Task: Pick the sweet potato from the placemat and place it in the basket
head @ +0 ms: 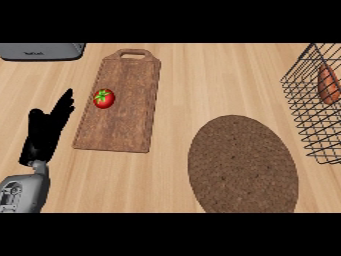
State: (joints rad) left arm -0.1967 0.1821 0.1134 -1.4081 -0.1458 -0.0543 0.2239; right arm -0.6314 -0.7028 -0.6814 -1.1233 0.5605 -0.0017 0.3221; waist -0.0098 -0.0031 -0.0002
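The sweet potato [328, 84] lies inside the wire basket [306, 125] at three o'clock on the wooden counter [202, 65], so I judge the placing done; what remains is only to keep my arms away. The round brown placemat [242, 165] at five o'clock is bare. My left hand [46, 131] rests at nine o'clock, fingers straight and holding nothing. My right hand is out of view. A tomato [103, 98] sits on the cutting board [123, 115] beside it. A grey appliance [36, 51] at eleven o'clock carries small writing I cannot read.
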